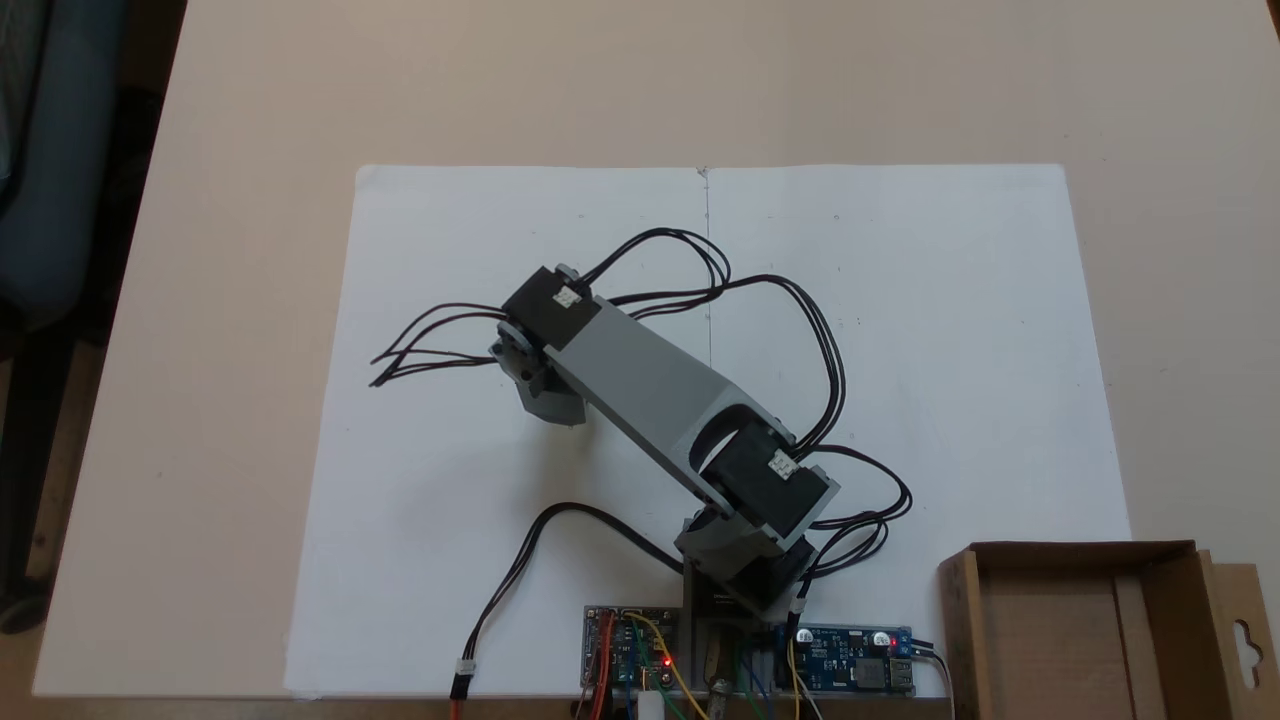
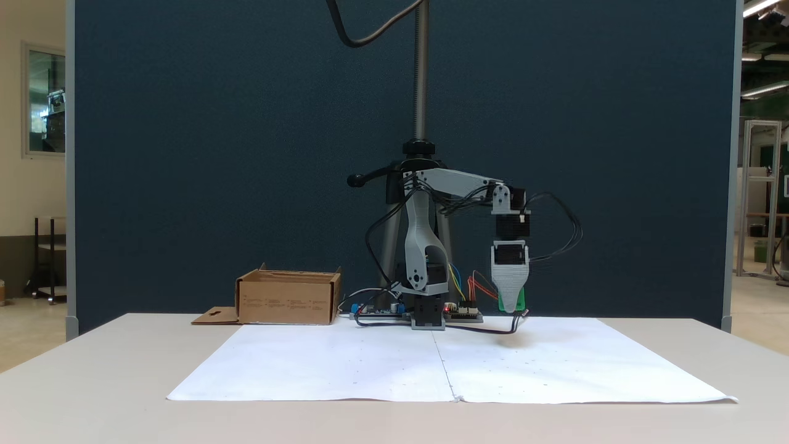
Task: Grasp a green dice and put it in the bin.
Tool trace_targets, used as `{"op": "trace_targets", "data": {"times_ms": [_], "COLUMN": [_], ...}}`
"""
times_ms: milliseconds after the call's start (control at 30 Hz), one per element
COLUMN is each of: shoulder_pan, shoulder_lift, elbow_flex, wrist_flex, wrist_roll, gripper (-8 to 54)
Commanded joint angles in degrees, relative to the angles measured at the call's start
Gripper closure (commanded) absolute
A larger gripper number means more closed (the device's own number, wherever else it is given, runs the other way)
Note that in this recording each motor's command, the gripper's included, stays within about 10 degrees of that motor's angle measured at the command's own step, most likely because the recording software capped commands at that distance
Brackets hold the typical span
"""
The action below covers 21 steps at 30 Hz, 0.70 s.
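Grasping looks done: grey plastic jaws [image 2: 511, 306] appear clamped on the small bright green plastic dice [image 2: 519, 300], just above the white paper; carrying to the brown cardboard bin [image 2: 288, 301] remains.

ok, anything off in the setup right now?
Nothing stands out. Bin sits upright beside the boards, paper lies flat, and the dice shows green at the hand, off the paper.

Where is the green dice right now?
In a fixed view, the green dice sits at the gripper tip, lifted above the white paper, right of the arm's base.
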Motion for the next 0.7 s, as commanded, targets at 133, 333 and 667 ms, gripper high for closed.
{"op": "trace_targets", "data": {"times_ms": [133,333,667], "shoulder_pan": [3.1,15.0,51.3], "shoulder_lift": [2.0,1.5,-0.3], "elbow_flex": [-7.0,-11.8,-18.7], "wrist_flex": [1.9,1.6,-2.9], "wrist_roll": [-6.1,-13.9,-34.4], "gripper": [33.5,33.5,33.5]}}
